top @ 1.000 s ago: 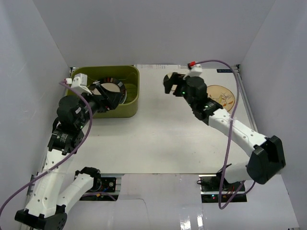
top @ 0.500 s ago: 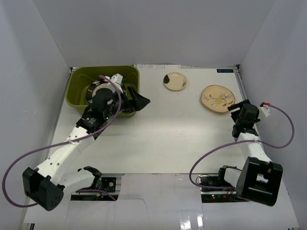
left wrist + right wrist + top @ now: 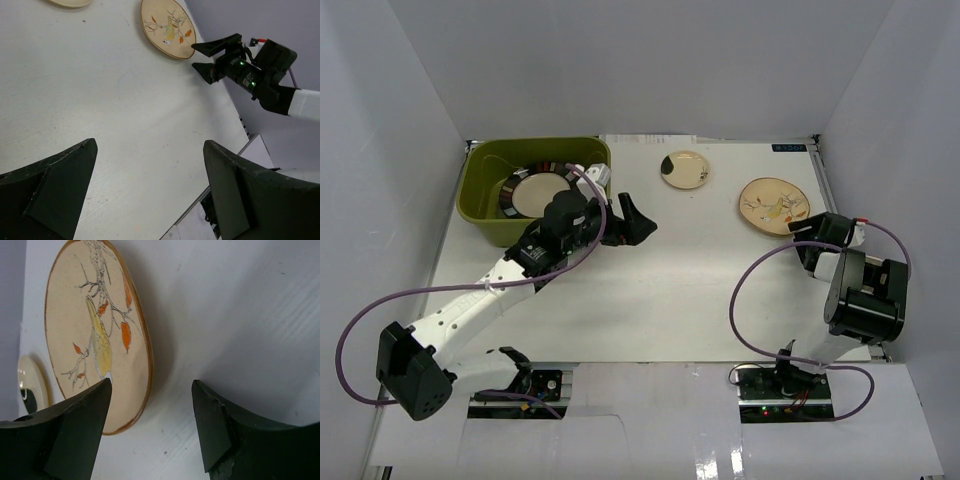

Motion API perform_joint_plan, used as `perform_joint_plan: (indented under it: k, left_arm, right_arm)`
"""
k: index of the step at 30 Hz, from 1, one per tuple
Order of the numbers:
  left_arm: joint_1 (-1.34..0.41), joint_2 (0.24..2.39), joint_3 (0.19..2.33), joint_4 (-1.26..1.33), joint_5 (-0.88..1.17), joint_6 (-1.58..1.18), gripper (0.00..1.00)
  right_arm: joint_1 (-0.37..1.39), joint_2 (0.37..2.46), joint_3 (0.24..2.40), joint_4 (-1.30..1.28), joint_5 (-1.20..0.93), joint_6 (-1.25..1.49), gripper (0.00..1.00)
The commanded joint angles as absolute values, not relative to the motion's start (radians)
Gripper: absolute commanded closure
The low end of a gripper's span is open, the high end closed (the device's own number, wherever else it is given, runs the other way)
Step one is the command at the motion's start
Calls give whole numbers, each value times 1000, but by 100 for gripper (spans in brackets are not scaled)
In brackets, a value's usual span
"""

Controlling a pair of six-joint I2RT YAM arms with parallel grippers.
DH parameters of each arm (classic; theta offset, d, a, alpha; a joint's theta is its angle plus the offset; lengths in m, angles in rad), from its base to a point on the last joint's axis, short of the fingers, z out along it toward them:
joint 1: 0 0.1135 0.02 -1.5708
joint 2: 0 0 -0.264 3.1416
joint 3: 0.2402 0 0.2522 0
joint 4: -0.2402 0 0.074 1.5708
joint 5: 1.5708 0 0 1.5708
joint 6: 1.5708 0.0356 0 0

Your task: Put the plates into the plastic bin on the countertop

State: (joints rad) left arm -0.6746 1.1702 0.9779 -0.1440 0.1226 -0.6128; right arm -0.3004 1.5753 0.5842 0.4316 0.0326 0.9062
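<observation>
One white countertop holds the green plastic bin at the upper left, with plates stacked inside. The bird plate and small cream plate lie at the upper right. The left gripper, spread wide and empty, hangs just right of the bin. The right gripper, spread too, sits just beside the bird plate's edge, holding nothing.

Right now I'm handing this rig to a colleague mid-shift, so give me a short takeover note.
Left end effector: open, empty, over the countertop just right of the plastic bin.
Right end effector: open, empty, low beside the cream bird plate.
Done: plates lie in the bin, a black-rimmed plate on top; the count beneath is unclear.
Left to do: the bird plate and the small cream plate, both on the countertop.
</observation>
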Motion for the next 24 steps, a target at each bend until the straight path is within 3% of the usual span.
perform_joint_plan:
  k: [1, 3, 6, 7, 10, 11, 19, 24]
  left_arm:
    - [-707, 1149, 994, -118, 169, -548, 2]
    - [-715, 1135, 986, -117, 221, -526, 2]
    - [-721, 1089, 947, -123, 267, -496, 2]
    - [-721, 1074, 937, -127, 271, -489, 2]
    - [-721, 1017, 922, -163, 255, -477, 2]
    - [-721, 994, 923, -176, 241, -473, 2]
    - [-721, 931, 989, -241, 204, -462, 2]
    - [-721, 868, 1051, -261, 158, -457, 2]
  right_arm:
    - [-304, 1647, 624, 566, -50, 974, 28]
    - [-304, 1702, 630, 609, -67, 991, 32]
    - [-304, 1758, 657, 640, -89, 1015, 50]
    - [-304, 1767, 660, 661, -98, 1031, 65]
    - [-305, 1760, 634, 721, -107, 1051, 89]
    - [-305, 1723, 624, 730, -104, 1051, 92]
    - [-267, 1323, 591, 671, -87, 977, 92]
    - [-120, 1160, 695, 586, -71, 899, 92]
